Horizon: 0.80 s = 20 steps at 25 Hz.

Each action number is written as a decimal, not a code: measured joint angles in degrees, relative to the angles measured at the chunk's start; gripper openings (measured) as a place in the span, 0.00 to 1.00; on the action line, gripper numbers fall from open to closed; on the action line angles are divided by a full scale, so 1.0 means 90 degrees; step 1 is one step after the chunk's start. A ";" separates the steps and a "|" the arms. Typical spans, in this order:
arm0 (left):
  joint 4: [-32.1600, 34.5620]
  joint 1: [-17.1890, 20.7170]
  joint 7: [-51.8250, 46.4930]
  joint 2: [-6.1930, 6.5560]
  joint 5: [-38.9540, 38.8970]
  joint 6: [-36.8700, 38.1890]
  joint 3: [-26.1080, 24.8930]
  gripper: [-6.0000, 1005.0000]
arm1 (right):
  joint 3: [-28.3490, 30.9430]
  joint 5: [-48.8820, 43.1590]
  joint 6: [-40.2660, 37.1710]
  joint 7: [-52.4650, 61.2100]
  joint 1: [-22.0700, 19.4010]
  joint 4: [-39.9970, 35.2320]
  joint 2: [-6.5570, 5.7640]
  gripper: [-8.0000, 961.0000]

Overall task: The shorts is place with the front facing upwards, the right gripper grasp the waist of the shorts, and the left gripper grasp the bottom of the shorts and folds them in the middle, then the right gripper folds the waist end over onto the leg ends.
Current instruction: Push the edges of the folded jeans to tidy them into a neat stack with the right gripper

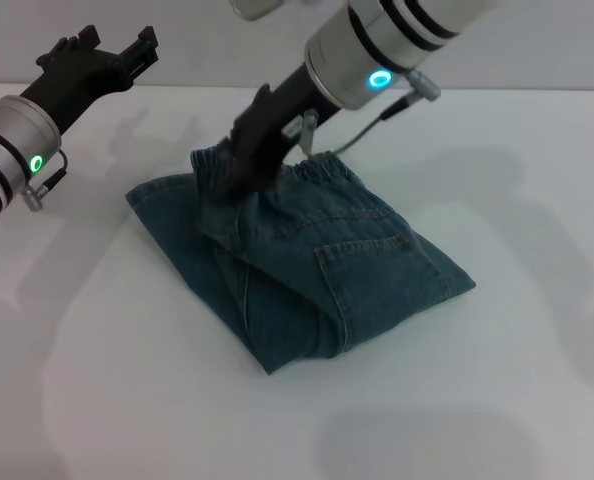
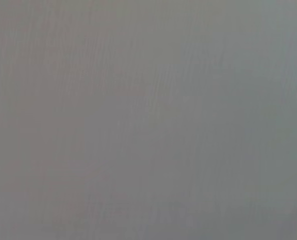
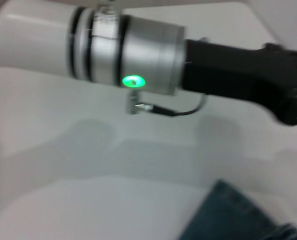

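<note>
The blue-green denim shorts (image 1: 317, 270) lie folded into a thick bundle on the white table (image 1: 517, 400), with a pointed corner toward me. The gathered waist (image 1: 322, 170) is at the far edge. My right gripper (image 1: 239, 175) reaches down from the upper right, and the waistband cloth bunches around its partly open black fingers. A hemmed leg end shows at the left of the folded layers. Off the cloth at the far left, my left gripper (image 1: 117, 45) hangs raised and open, holding nothing. The right wrist view shows the left arm (image 3: 123, 55) and a corner of the shorts (image 3: 228, 215).
White tabletop surrounds the bundle on all sides, with wide room toward me and to the right. The left wrist view shows only a flat grey surface.
</note>
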 joint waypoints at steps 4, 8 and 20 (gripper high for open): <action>-0.0003 -0.0010 0.0000 0.0010 -0.0054 0.0000 0.0000 0.82 | 0.0046 0.0217 -0.0650 0.0138 -0.0226 -0.0133 -0.0032 0.59; -0.0003 -0.0051 0.0000 0.0028 -0.0120 -0.0004 0.0000 0.82 | 0.0070 0.0283 -0.1271 0.0419 -0.0598 -0.0448 -0.0059 0.59; -0.0025 -0.0249 0.0178 0.0035 -0.0148 -0.0066 -0.0164 0.82 | 0.0098 -0.0284 -0.2500 0.1031 -0.1096 -0.0397 -0.0164 0.59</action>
